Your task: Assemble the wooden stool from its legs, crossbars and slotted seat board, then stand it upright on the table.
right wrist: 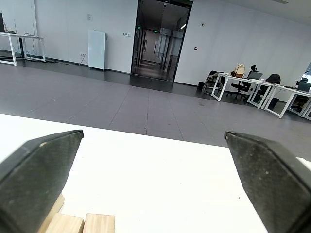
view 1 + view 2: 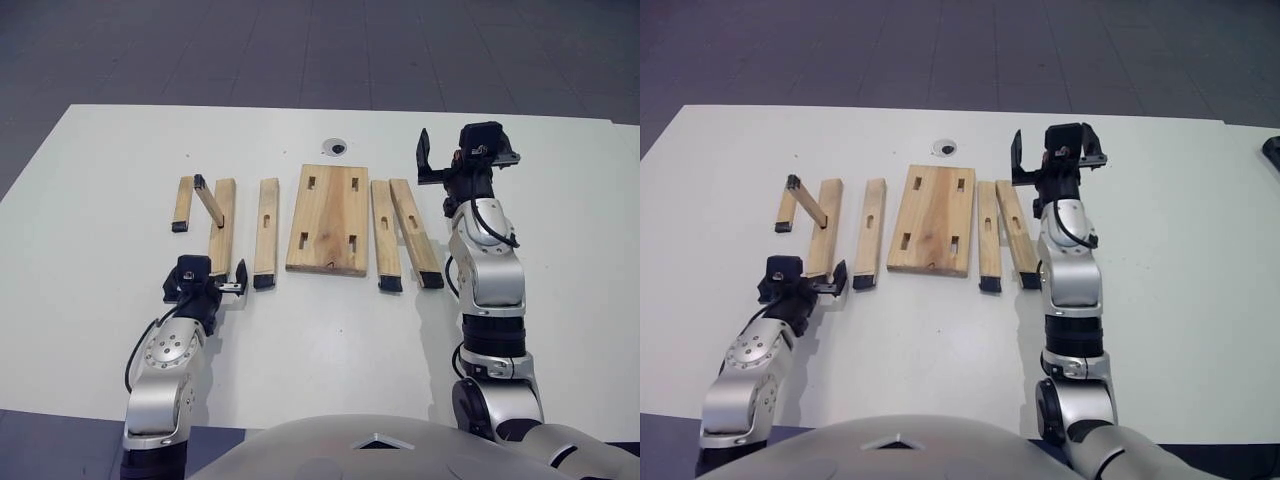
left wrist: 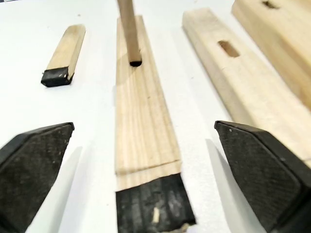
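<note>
The slotted seat board [image 2: 328, 218] lies flat at mid-table. To its left lie a slotted leg [image 2: 266, 232], a leg [image 2: 222, 228] with a crossbar [image 2: 209, 199] stuck slanting in its slot, and a short piece [image 2: 182, 203]. Two more legs [image 2: 385, 235] [image 2: 415, 230] lie side by side to its right. My left gripper [image 2: 212, 276] is open and low over the table, its fingers [image 3: 34, 165] on either side of that leg's black-tipped near end [image 3: 153, 206]. My right gripper [image 2: 462, 150] is open and raised beyond the right legs' far ends [image 1: 80, 223], with nothing between its fingers.
A round cable hole [image 2: 335, 147] sits in the white table [image 2: 120, 150] just behind the seat board. A dark object [image 2: 1272, 148] shows at the table's far right edge. Bare table surface spreads to the front and on both sides.
</note>
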{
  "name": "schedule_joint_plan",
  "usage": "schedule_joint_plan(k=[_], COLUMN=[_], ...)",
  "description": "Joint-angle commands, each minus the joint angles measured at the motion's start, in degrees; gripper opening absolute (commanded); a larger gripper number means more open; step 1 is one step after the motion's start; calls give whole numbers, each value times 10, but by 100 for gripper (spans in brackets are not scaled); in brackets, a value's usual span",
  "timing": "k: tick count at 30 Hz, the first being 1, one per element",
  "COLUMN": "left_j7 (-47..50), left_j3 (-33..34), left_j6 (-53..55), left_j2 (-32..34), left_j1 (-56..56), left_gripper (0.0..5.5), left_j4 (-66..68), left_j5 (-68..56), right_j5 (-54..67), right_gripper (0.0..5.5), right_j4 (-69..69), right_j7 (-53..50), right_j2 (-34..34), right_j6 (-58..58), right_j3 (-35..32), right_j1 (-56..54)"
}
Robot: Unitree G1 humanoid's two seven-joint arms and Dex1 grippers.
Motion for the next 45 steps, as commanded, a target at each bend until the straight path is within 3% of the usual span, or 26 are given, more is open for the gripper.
schedule_joint_plan(k=[1, 4, 9, 16, 24, 30, 32, 35, 37, 41, 45], left_j7=[-4, -18, -53, -62, -66, -47, -54, -111, -155, -239, -281], left_j3=[16, 15, 0, 36, 41, 62, 86, 111, 106, 54, 3], left_j6=[16, 52, 165, 250, 231, 176, 129, 47, 21, -15, -40], left_j2=[5, 13, 29, 17, 38, 18, 6, 11, 31, 92, 98], left_j1=[-20, -32, -65, -98, -104, -122, -151, -212, -248, -316, -323], left_gripper=[537, 537, 456, 338, 205, 205, 205, 205, 205, 205, 205], left_j4=[16, 37, 53, 63, 89, 87, 59, -1, -32, -23, -33], left_j5=[-1, -5, -28, -76, -66, -65, -91, -149, -175, -157, -155], right_j5=[3, 3, 3, 4, 4, 18, 100, 339, 467, 606, 700], right_gripper=[540, 540, 540, 540, 540, 540, 540, 540, 540, 540, 540], right_j4=[-8, -10, -14, -17, -18, -10, -16, -24, -26, -42, -34], right_j7=[-3, -4, -7, -10, -12, -4, 0, -11, -19, -26, -42], right_j2=[2, 3, 4, 7, 10, 13, 43, 94, 102, 92, 95], right_j6=[3, 3, 5, 7, 9, 17, 65, 173, 215, 266, 279], right_j3=[0, -2, -1, 0, 1, -5, -61, -208, -256, -255, -237], right_j1=[4, 4, 4, 0, -2, -12, -30, -90, -129, -194, -246])
